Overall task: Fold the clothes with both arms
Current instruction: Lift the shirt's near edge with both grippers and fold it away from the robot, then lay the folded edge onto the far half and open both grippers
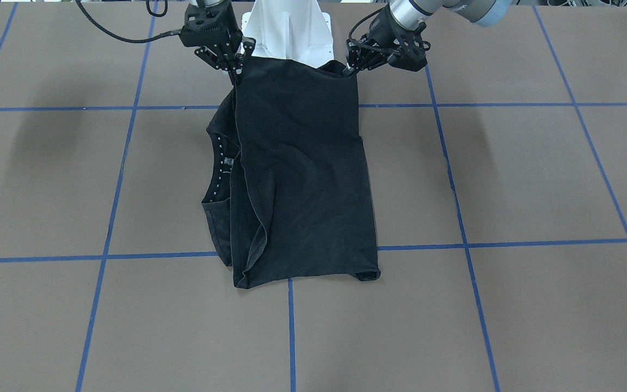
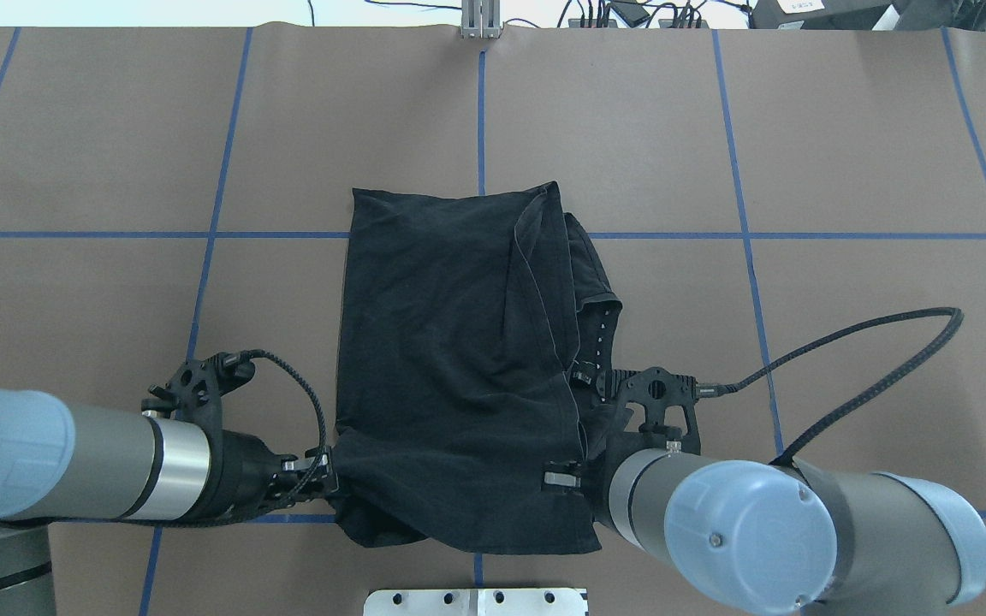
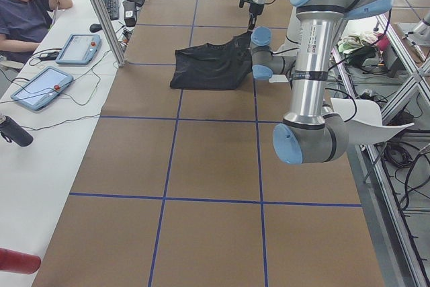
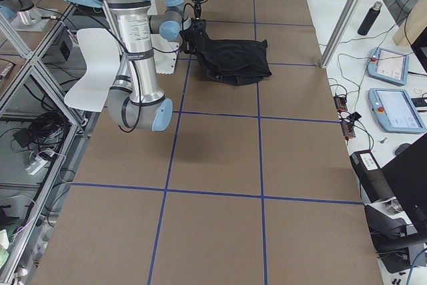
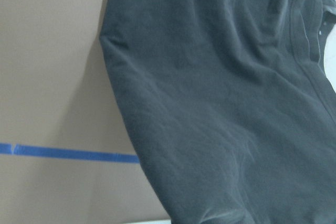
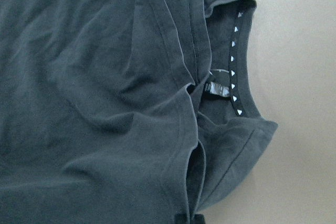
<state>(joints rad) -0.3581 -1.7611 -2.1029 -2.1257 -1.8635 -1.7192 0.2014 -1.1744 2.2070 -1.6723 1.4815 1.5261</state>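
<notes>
Garment: a black short-sleeved T-shirt (image 1: 302, 174) of soft, matte knit. It is already doubled lengthwise into a tall, narrow panel, with no print facing up.
Position: most of it lies on the brown matte tabletop (image 1: 509, 174) marked with blue tape lines (image 1: 422, 246). The end nearest the robot is raised off the surface.
Long axis: it runs straight away from the robot's white pedestal base (image 1: 289, 27) towards the operators' side.
Left hand (image 1: 352, 68): its fingers are pinched together on the near corner of the cloth on the robot's left.
Right hand (image 1: 234, 68): it is likewise clamped on the other near corner, so the edge hangs taut between the two.
Key relation: both hands sit at the robot end, equally close to the shirt. The free far edge lies directly ahead of them near a cross line of tape, so the likely fold carries the held edge forward along that axis.
Collar (image 6: 233, 72): a ribbed neckband with a row of small white triangles inside and a dark label. It peeks out along the robot's right side beneath the top layer.
Texture: limp and wrinkled, with stitched hems that curl at the overlap. It will probably sag between the hands and may drag the lower layers.
</notes>
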